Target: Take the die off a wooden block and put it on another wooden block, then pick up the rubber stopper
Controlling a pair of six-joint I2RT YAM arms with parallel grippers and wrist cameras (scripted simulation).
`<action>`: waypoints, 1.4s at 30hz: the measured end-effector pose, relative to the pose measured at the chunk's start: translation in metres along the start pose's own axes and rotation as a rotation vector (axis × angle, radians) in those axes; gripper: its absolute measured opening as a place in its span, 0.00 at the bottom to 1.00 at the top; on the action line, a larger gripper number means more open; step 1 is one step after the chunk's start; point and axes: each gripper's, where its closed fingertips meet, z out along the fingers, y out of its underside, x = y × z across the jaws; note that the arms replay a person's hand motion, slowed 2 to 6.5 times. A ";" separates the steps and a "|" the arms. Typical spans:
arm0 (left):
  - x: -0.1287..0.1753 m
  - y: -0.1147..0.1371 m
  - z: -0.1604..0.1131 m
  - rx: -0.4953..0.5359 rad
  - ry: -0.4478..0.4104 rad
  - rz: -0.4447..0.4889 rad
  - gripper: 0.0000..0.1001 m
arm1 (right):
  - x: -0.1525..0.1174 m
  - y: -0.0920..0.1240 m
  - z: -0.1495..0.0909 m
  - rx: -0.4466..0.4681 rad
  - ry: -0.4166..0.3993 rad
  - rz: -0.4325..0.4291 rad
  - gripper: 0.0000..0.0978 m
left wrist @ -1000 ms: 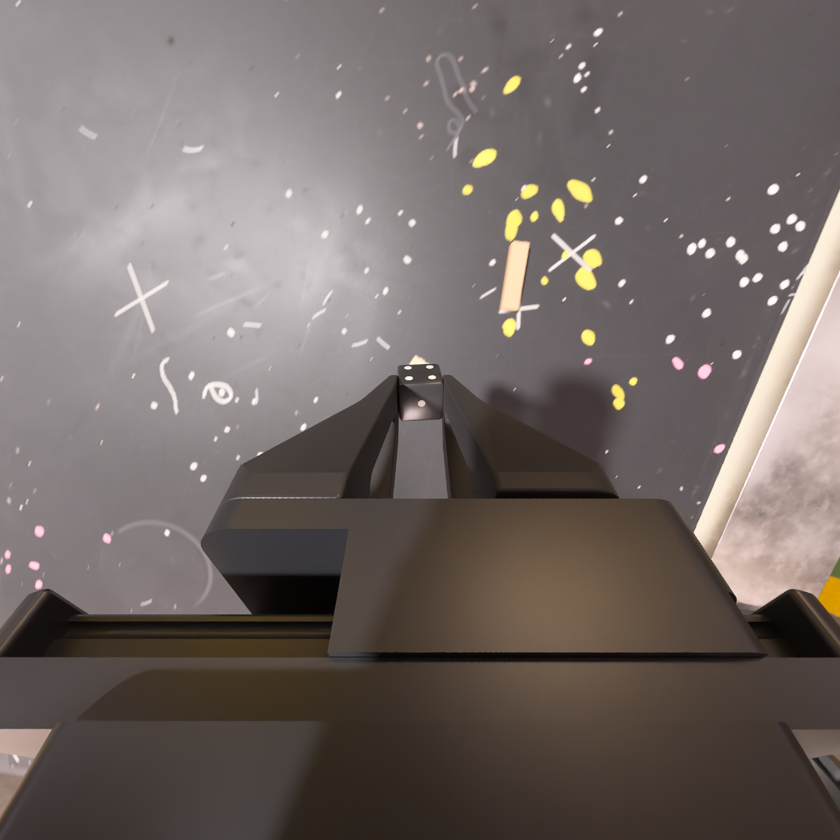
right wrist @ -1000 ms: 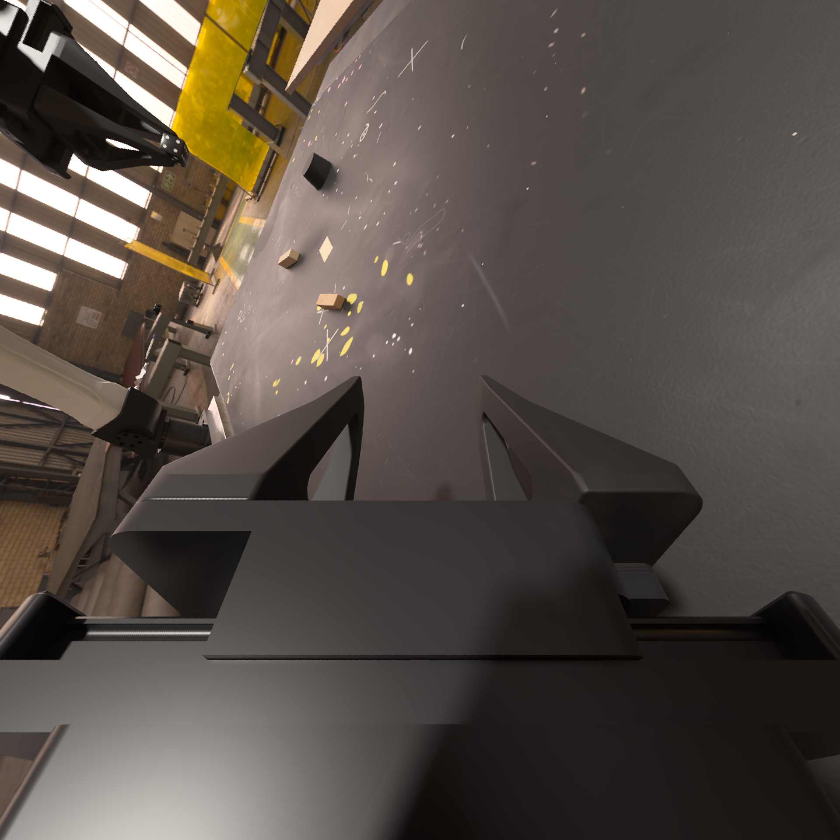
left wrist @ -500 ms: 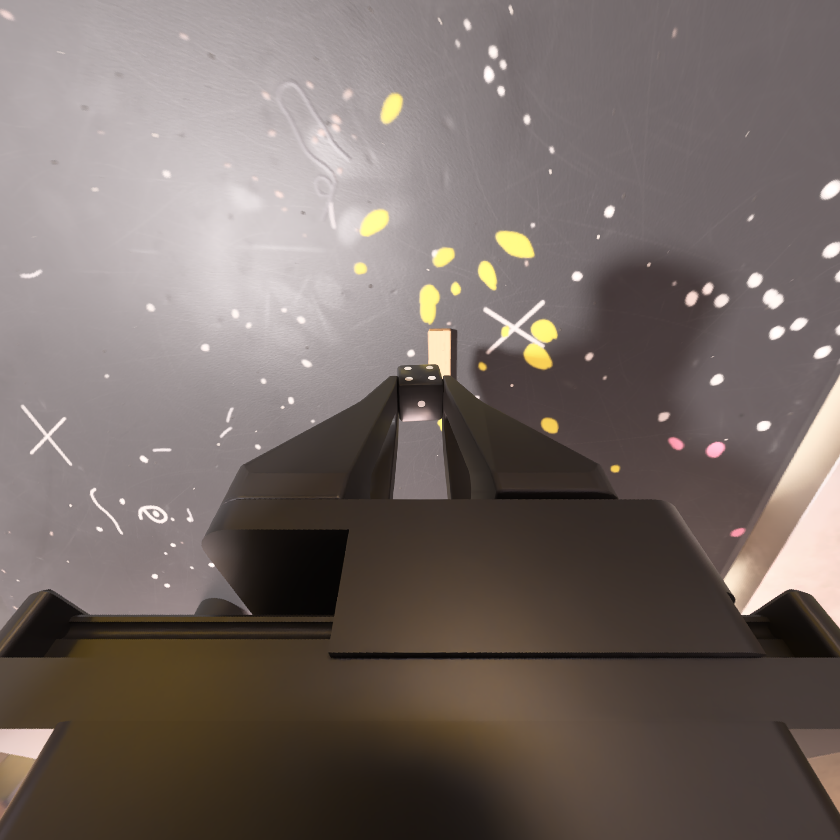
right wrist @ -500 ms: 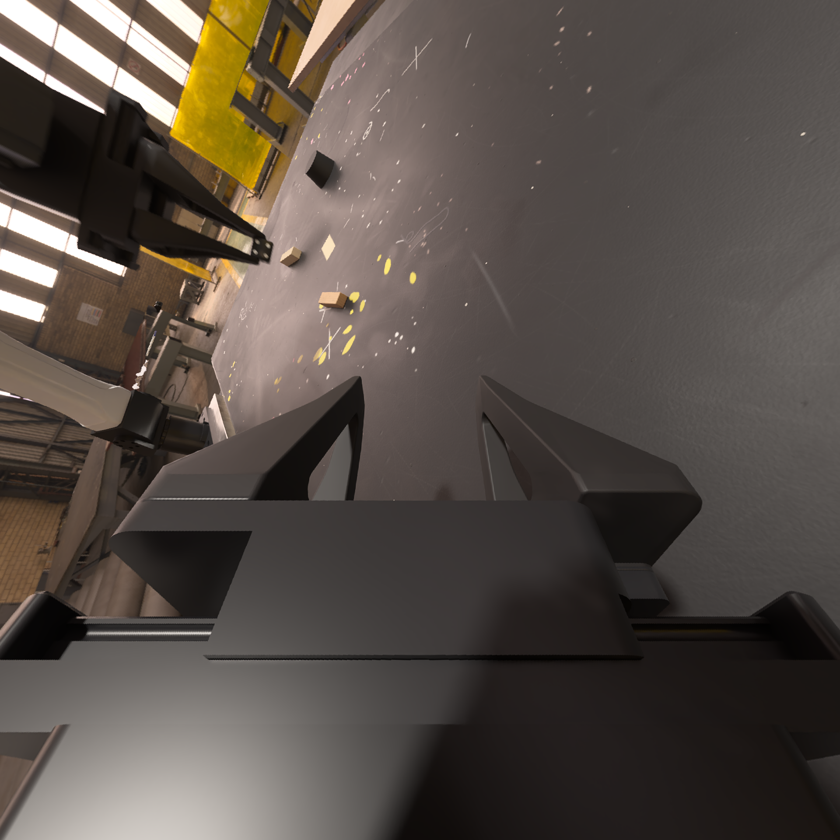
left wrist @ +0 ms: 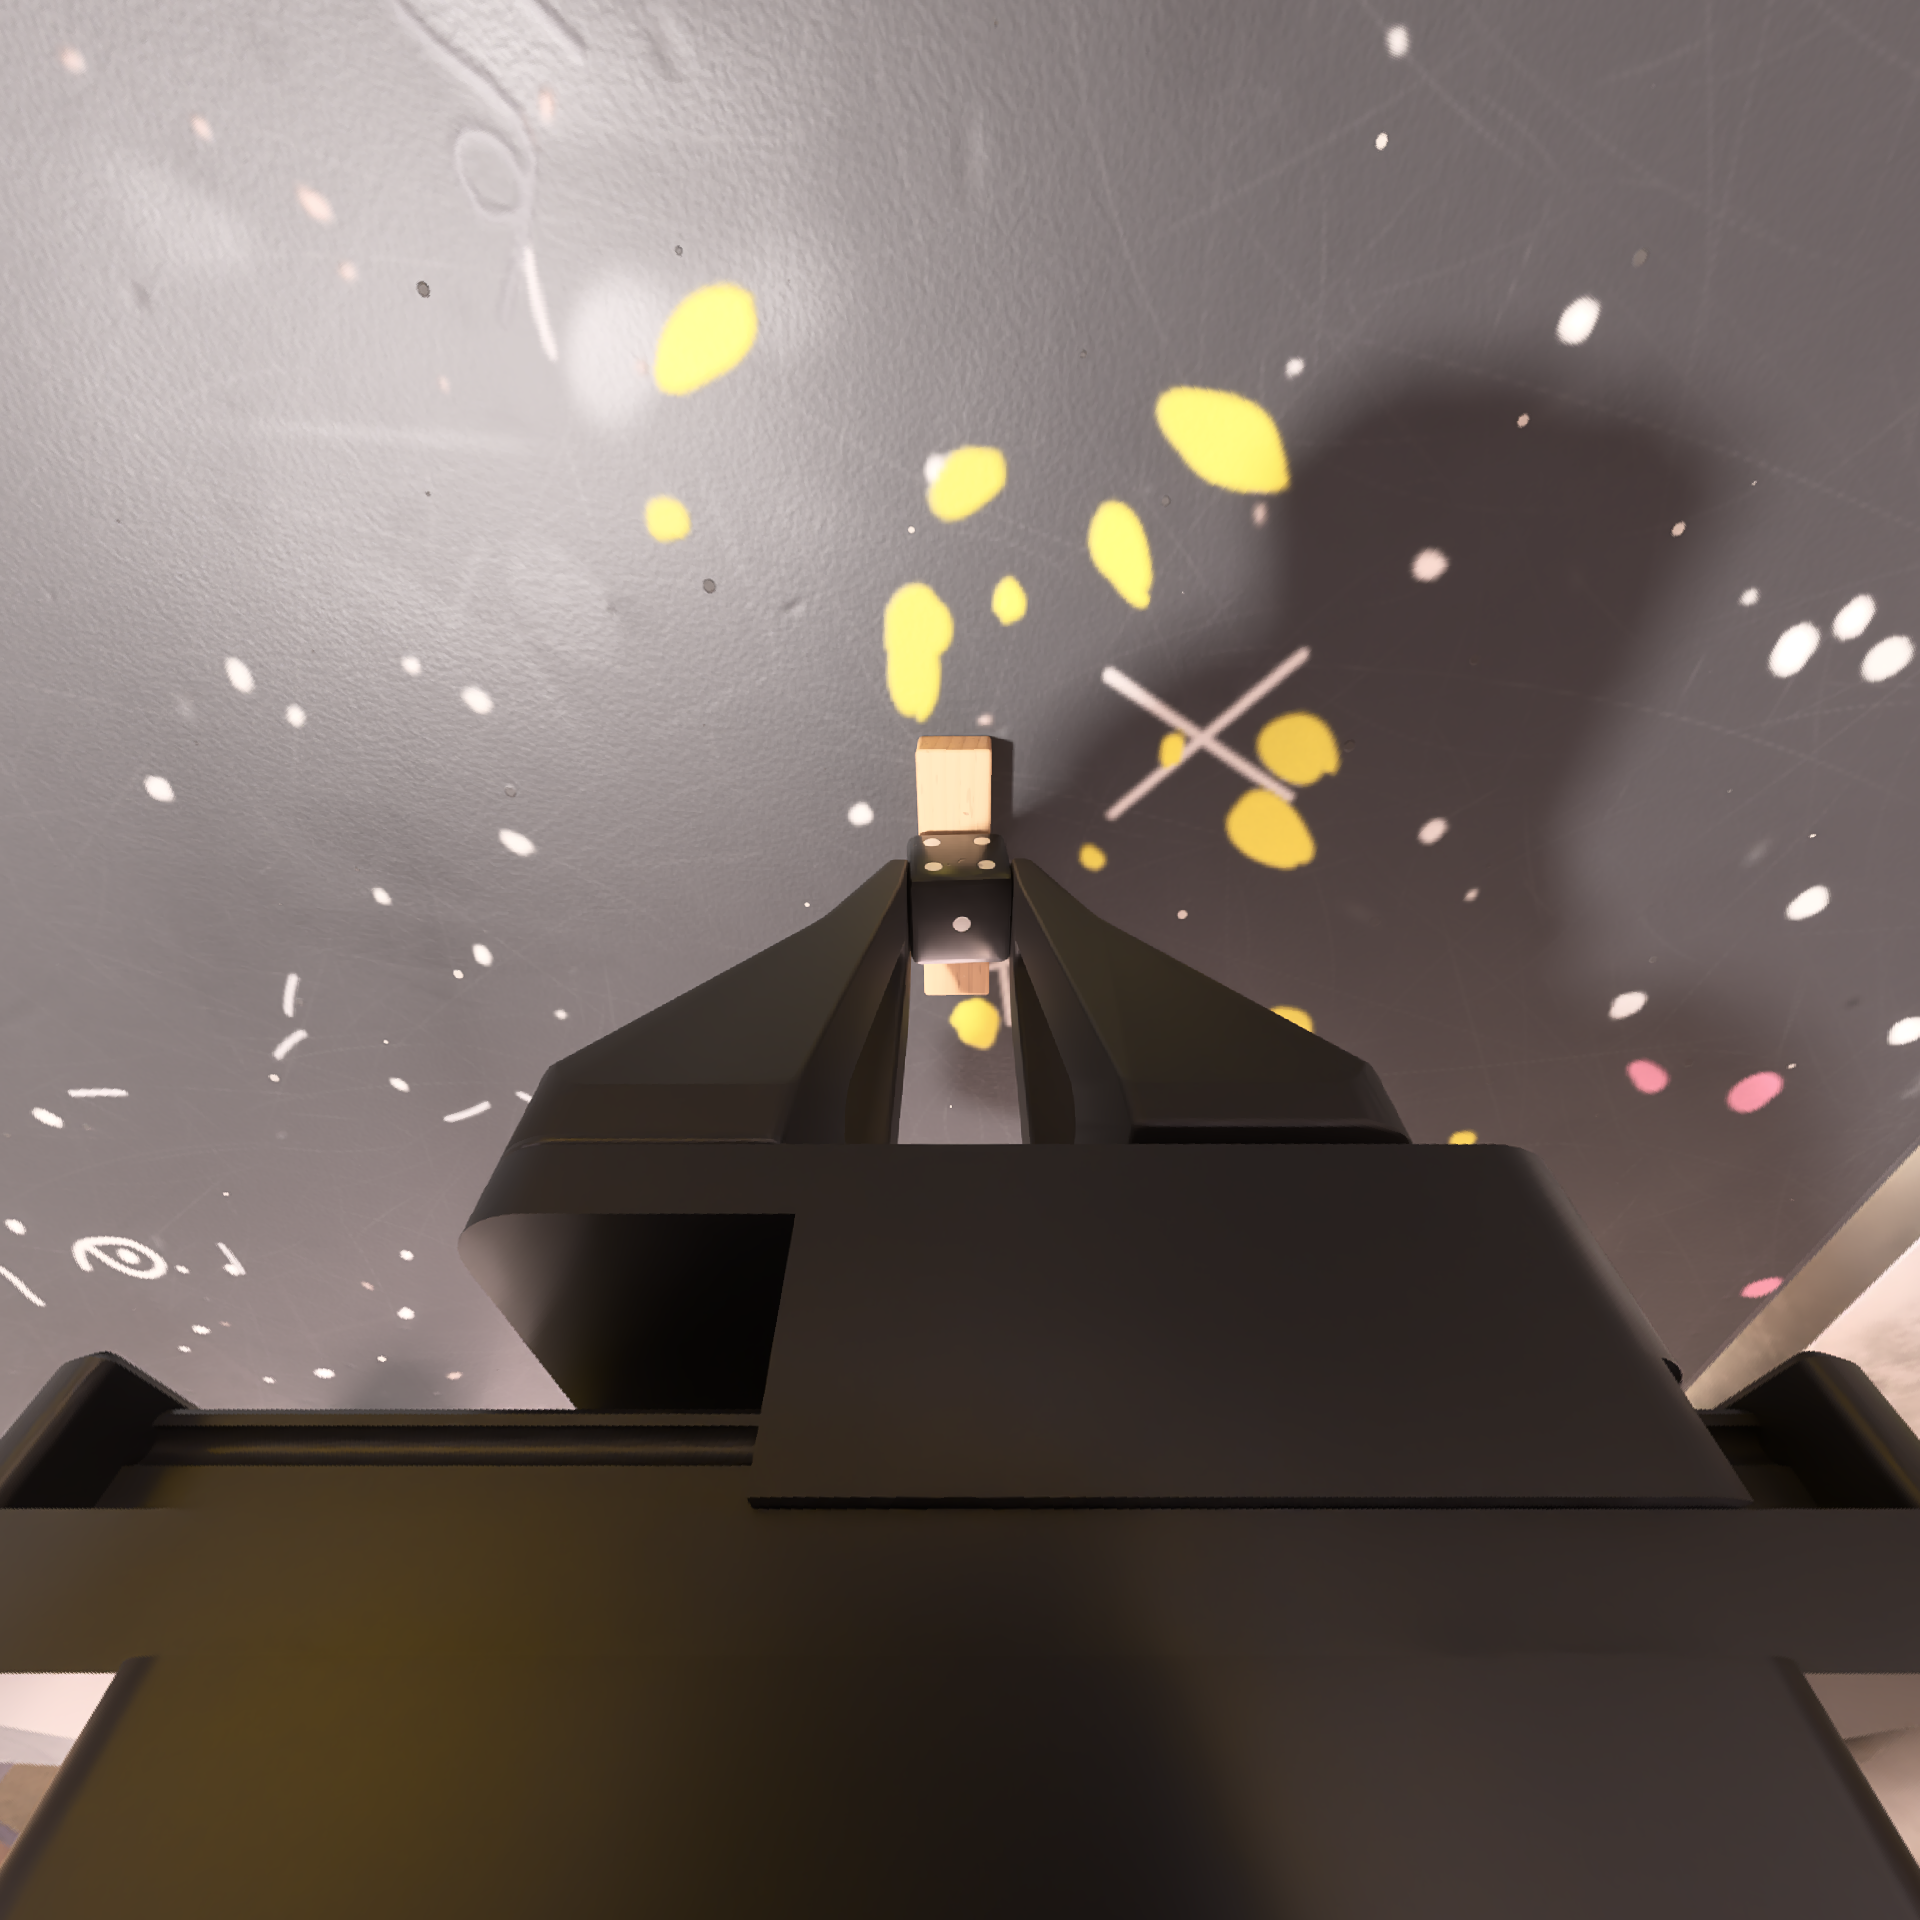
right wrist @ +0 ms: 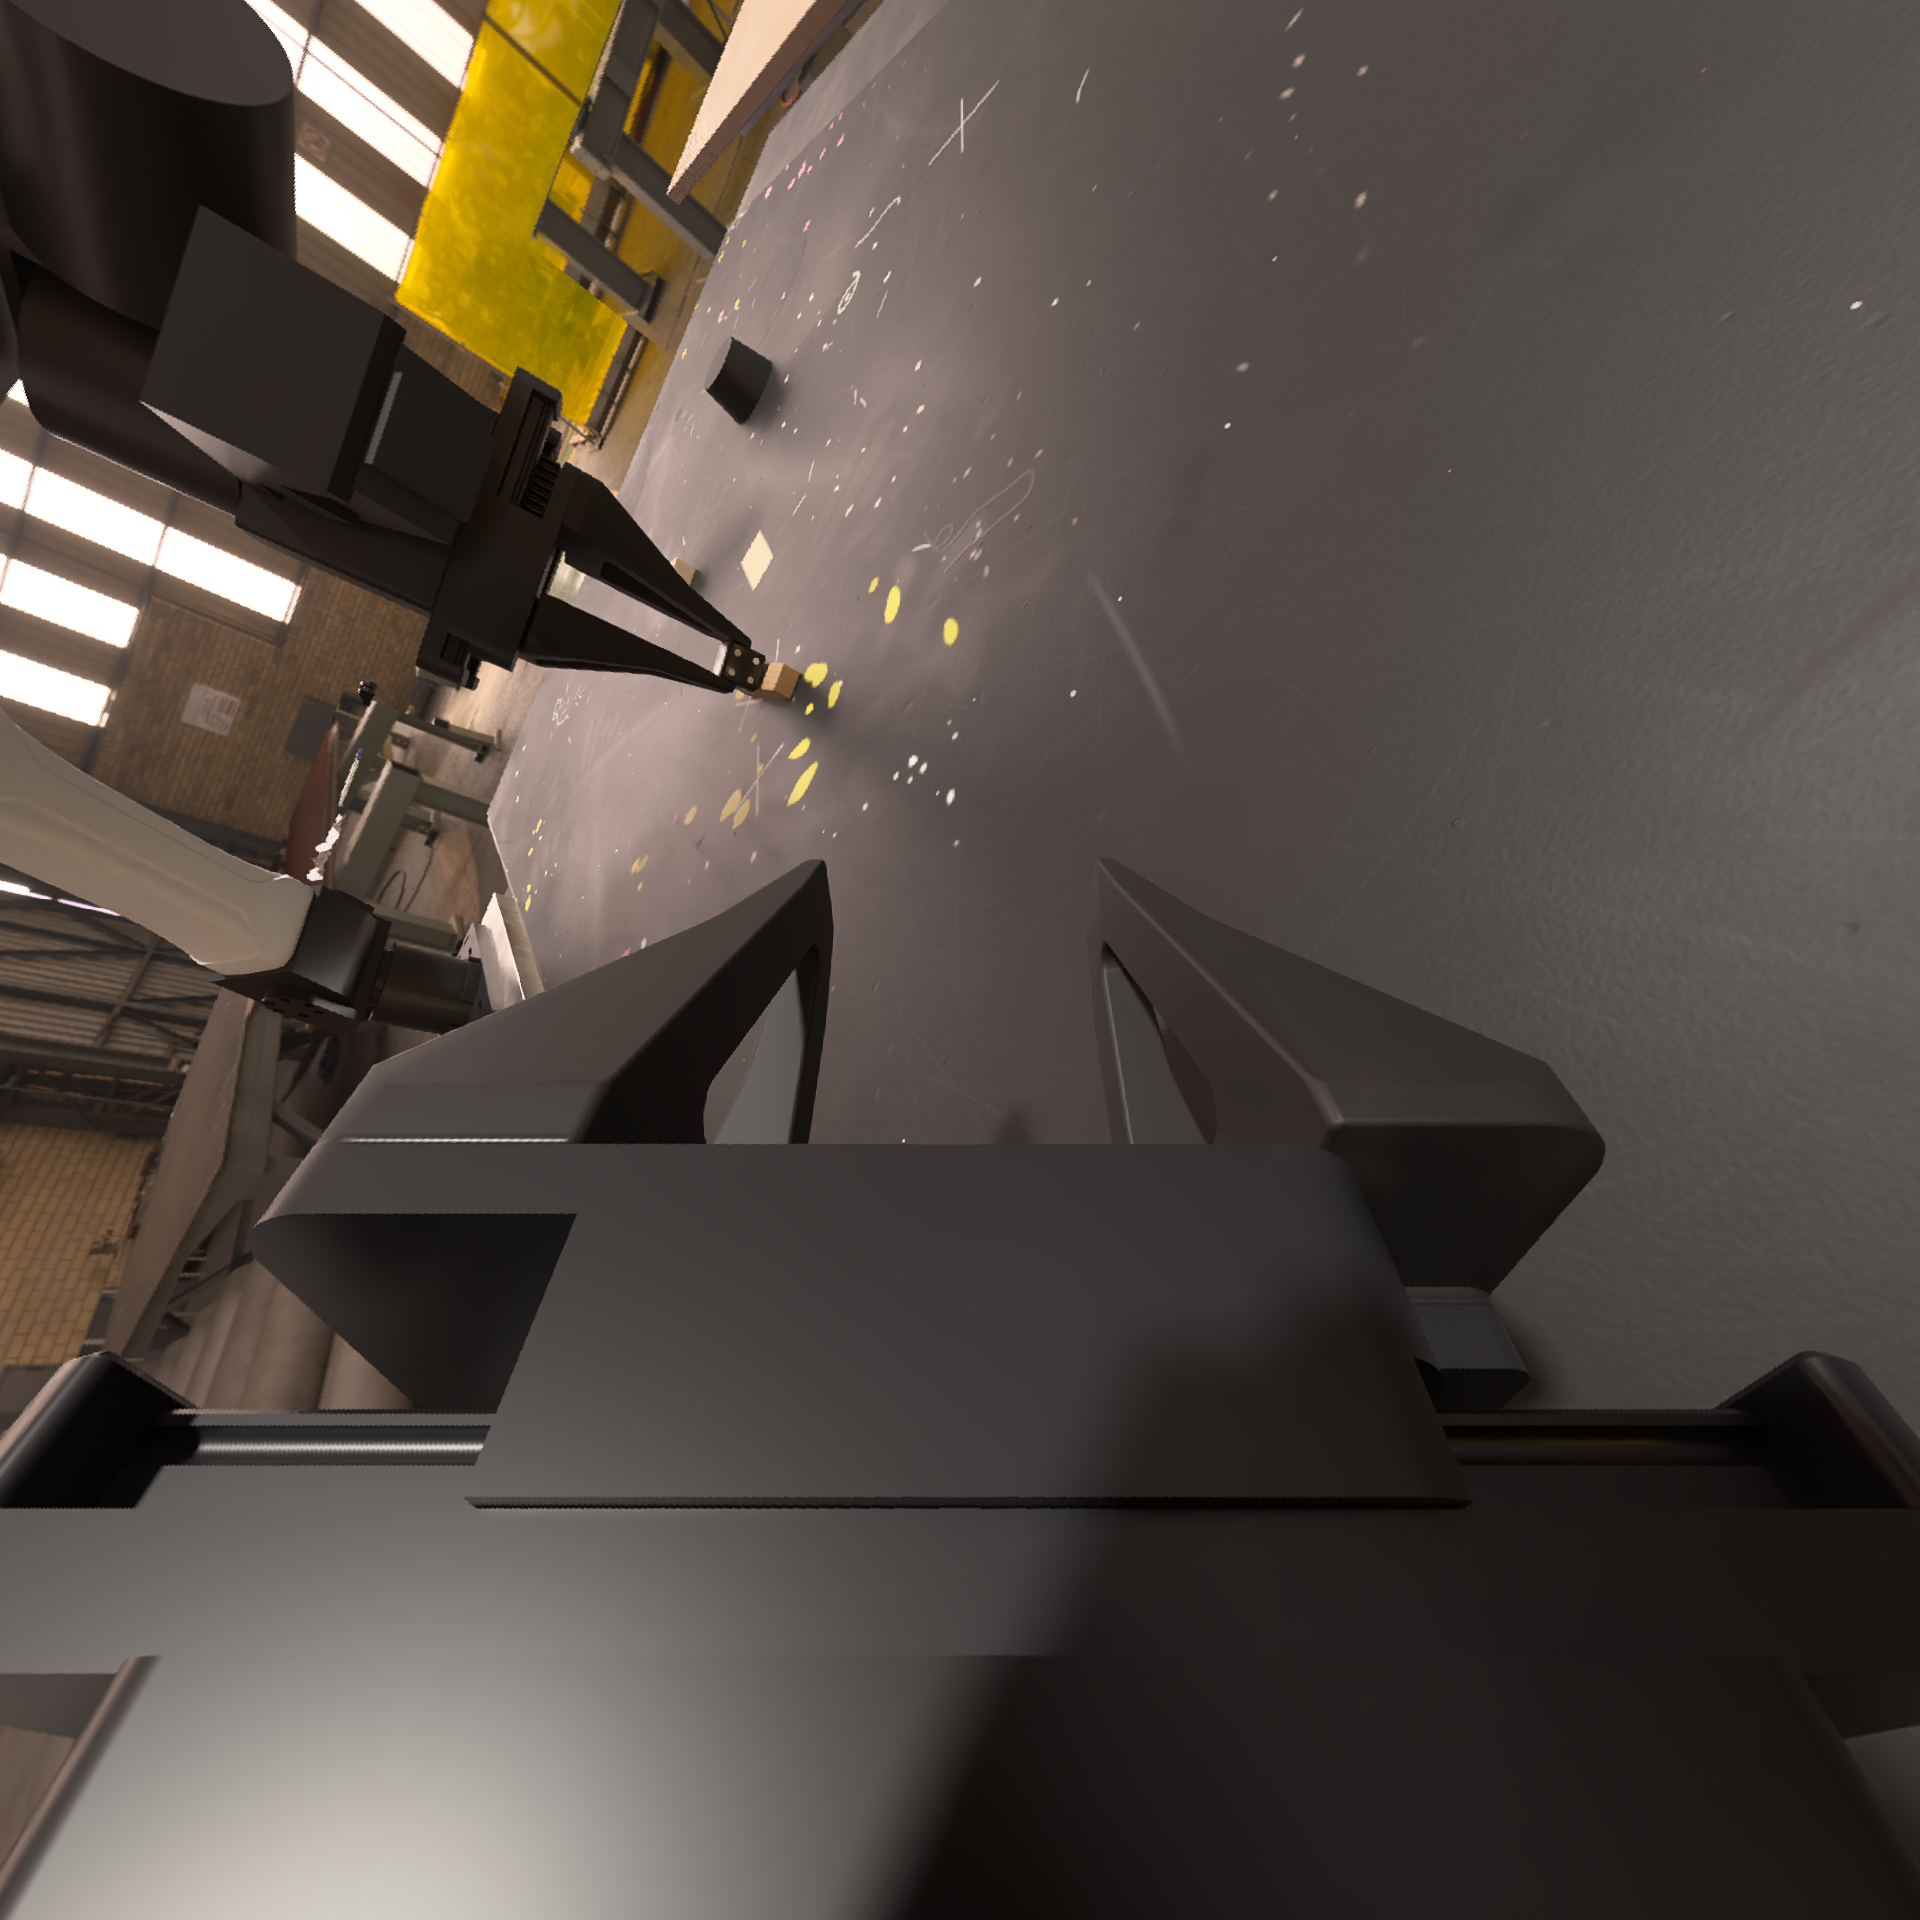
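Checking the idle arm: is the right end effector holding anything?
No, the right end effector is open and empty above the dark grey table.

Dark paint-speckled tabletop (right wrist: 1455, 520); brick hall wall (right wrist: 156, 717), bright window strips (right wrist: 73, 613), yellow panel (right wrist: 499, 187).

Both grippers are matte black. The left gripper (left wrist: 958, 904) has two tapering, wedge-shaped fingers on a broad flat body. The right gripper (right wrist: 961, 997) has hollow triangular fingers on a ribbed rail.

Factory hall, seen past a chalk-marked table.
Brick walls (right wrist: 197, 665), long bright windows (right wrist: 104, 582), yellow sheeting (right wrist: 499, 208) and steel frames (right wrist: 623, 156) stand behind the table (right wrist: 1351, 520).
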 end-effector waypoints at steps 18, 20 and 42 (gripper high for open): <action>-0.004 -0.016 -0.026 0.157 0.008 -0.091 0.48 | 0.001 -0.001 0.000 0.002 0.003 0.000 0.43; -0.005 -0.018 -0.034 0.188 0.008 -0.102 0.48 | 0.001 -0.001 0.000 0.003 0.003 0.000 0.43; -0.128 0.147 -0.134 0.211 -0.343 -0.568 0.48 | 0.001 -0.001 0.000 0.003 0.003 0.001 0.43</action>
